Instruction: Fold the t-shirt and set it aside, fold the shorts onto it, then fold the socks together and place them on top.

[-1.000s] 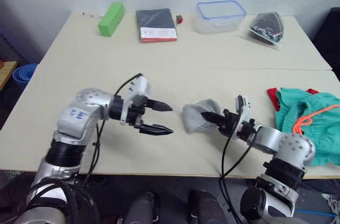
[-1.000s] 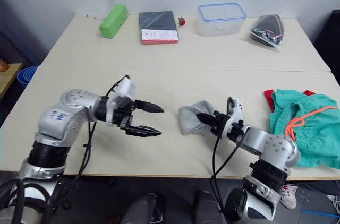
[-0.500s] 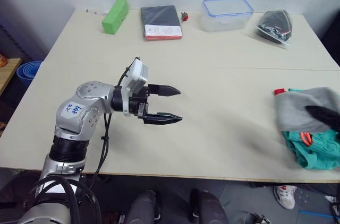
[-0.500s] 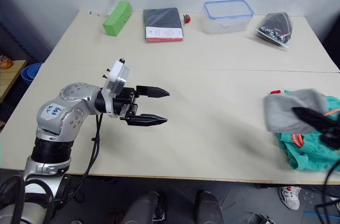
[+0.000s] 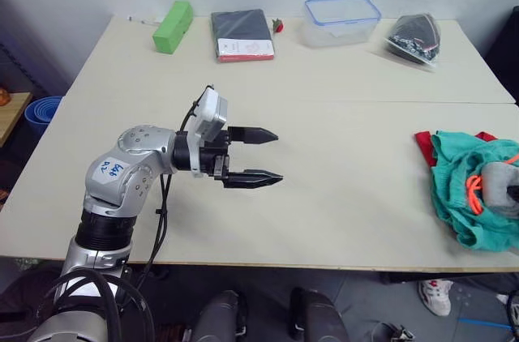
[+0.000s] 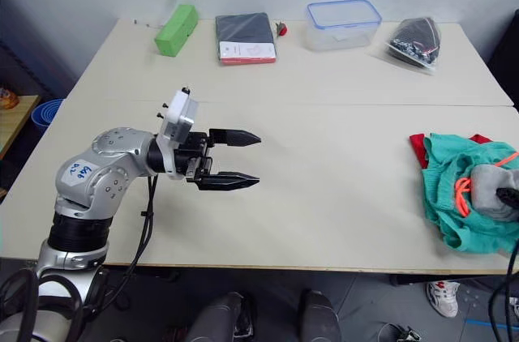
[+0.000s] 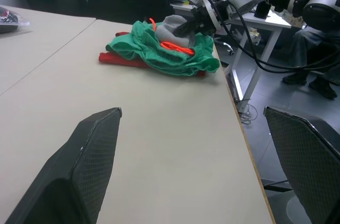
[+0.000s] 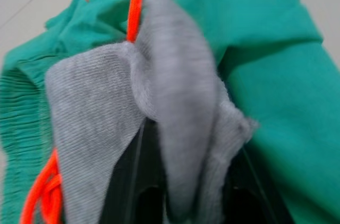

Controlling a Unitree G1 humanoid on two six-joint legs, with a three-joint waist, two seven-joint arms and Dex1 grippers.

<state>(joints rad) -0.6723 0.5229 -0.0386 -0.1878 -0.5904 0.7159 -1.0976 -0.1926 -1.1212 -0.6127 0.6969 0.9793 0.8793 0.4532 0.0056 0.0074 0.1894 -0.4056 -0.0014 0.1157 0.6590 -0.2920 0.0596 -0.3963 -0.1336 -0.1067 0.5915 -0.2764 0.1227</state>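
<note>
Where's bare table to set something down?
Bare: the wide middle between the left gripper and the shorts, and the strip before the far row. Crowded: the far edge, green block to bag, and the right edge's clothes pile.

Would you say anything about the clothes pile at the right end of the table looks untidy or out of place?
Yes. The shorts sit crumpled rather than flat-folded on the t-shirt, their orange drawstring looping loose. The socks rest on top, bunched around the right gripper.
</note>
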